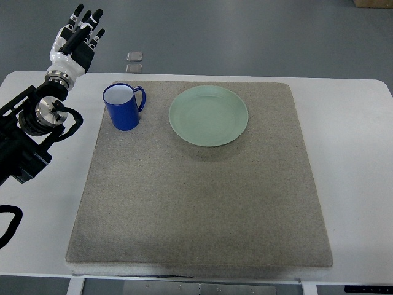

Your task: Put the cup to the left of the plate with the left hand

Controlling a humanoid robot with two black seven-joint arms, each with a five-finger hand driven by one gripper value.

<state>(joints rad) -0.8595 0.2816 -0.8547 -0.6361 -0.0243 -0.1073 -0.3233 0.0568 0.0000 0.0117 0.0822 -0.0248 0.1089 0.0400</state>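
A blue mug (pixel 123 106) with a white inside stands upright on the grey mat (pixel 202 203), its handle pointing right. It sits just left of the pale green plate (pixel 209 115), apart from it. My left hand (pixel 78 38) is raised at the far left corner, beyond the table's back edge, fingers spread and holding nothing. It is well clear of the mug, up and to the left. The right arm does not show.
The mat covers most of the white table (pixel 350 153). Two small grey squares (pixel 134 61) lie on the floor behind the table. My left arm's black joints and cables (pixel 31 135) run along the table's left side.
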